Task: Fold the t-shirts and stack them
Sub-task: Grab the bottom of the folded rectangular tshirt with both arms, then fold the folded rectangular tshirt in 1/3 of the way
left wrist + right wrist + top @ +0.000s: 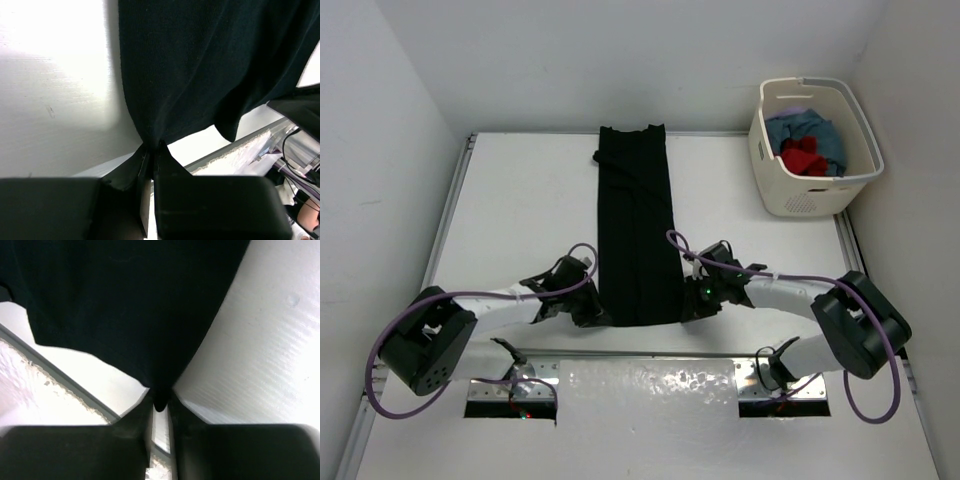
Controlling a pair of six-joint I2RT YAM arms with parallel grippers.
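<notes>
A black t-shirt (636,220) lies as a long narrow strip down the middle of the table. My left gripper (588,312) is shut on its near left corner, and the cloth (200,70) bunches into the pinch of the left gripper (151,147). At the near right corner my right gripper (692,308) is shut on the same shirt; in the right wrist view the right gripper (160,402) nips a tongue of black cloth (125,305). Red (804,156), teal-blue (820,133) and a bit of lavender (794,112) t-shirts lie in the basket.
The cream laundry basket (812,192) stands at the table's far right corner. A shiny foil-like strip (648,390) lies along the near edge between the arm bases. White walls close in on the left, back and right.
</notes>
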